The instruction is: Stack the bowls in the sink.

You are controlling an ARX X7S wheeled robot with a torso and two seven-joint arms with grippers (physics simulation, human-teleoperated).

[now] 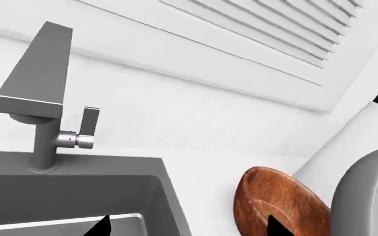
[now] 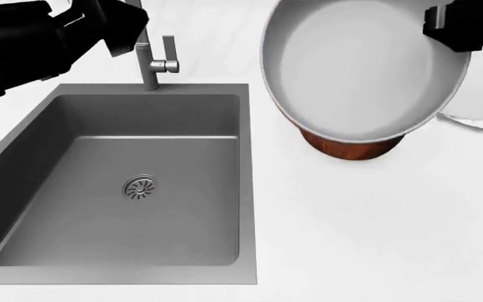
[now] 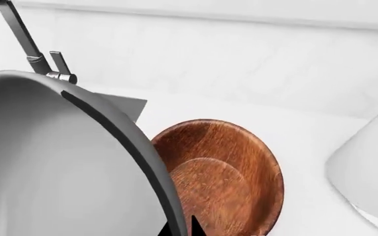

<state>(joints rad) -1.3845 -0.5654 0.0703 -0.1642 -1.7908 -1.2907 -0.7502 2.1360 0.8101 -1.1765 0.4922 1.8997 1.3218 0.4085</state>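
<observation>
My right gripper [image 3: 179,229] is shut on the rim of the plain grey bowl [image 3: 51,162] and holds it tilted in the air. In the head view the grey bowl [image 2: 359,69] covers most of the reddish-brown wooden bowl [image 2: 346,148], which sits on the white counter right of the sink [image 2: 166,233]. The wooden bowl [image 3: 222,167] is empty. My left gripper [image 1: 189,232] is open and empty, above the sink's back-left corner near the faucet [image 1: 41,88]. It also sees the wooden bowl [image 1: 274,204] and the grey bowl [image 1: 369,196].
The sink basin holds only its round metal drain [image 2: 140,188]. The steel faucet [image 2: 151,63] stands at its back edge. A white roll [image 2: 477,117] stands on the counter right of the bowls. A wall with a louvred shutter [image 1: 267,29] is behind.
</observation>
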